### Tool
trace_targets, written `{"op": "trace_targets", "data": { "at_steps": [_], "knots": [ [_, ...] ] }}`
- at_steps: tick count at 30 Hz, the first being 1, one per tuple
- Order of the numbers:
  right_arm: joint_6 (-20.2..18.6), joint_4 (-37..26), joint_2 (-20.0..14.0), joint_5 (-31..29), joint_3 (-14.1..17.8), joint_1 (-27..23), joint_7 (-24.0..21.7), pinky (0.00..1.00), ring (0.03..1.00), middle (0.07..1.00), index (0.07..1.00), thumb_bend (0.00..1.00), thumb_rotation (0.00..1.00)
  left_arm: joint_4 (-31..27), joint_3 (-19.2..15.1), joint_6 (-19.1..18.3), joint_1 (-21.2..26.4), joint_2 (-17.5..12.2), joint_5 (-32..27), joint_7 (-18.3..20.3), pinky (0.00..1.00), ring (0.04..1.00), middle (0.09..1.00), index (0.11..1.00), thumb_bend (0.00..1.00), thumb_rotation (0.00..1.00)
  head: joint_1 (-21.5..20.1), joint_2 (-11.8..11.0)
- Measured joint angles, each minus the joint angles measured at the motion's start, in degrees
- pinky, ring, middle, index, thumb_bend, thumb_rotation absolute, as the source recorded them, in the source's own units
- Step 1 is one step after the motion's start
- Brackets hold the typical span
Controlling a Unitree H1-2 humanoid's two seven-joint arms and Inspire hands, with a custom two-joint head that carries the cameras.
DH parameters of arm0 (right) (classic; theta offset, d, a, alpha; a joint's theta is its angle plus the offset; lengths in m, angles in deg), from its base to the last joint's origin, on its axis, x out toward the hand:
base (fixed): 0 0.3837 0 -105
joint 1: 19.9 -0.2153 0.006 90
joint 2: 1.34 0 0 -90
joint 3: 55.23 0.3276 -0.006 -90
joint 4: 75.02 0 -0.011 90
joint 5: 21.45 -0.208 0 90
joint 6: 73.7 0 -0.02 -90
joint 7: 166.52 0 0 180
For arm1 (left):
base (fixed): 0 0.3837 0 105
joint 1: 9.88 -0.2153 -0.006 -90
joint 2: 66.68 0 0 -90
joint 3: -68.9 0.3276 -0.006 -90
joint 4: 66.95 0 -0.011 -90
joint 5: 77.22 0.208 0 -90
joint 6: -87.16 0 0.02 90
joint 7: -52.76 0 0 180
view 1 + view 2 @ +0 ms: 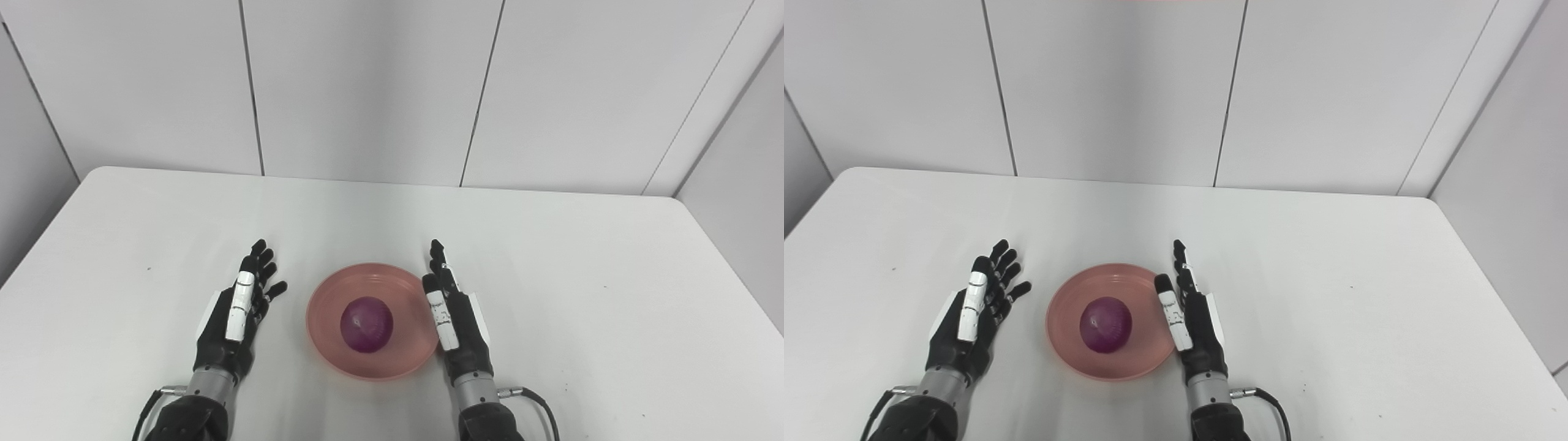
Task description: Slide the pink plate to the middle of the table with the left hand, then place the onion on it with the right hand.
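Both hands are just resting: the left hand (236,312) stands on its edge with fingers spread, holding nothing, and the right hand (456,318) stands on its edge, fingers straight, also empty. Between them on the white table (582,275) is the pink plate (324,337), its rim right against the right hand and a bit clear of the left. Sitting in the middle of it is the onion (366,324), so looks done to me. Onion's probably firm, light, rolls easily; I'd grab it around the sides.
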Motion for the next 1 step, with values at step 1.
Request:
{"op": "trace_targets", "data": {
  "at_steps": [1],
  "knots": [
    [0.0, 0.0, 0.0, -0.1, 0.0, 0.0, 0.0, 1.0, 1.0, 1.0, 1.0, 0.68, 1.0, 0.0, 0.0, 0.0, 0.0, 0.0, -0.1, 0.0, 1.0, 1.0, 1.0, 1.0, 0.66, 1.0, 0.0, 0.1]
  ]
}}
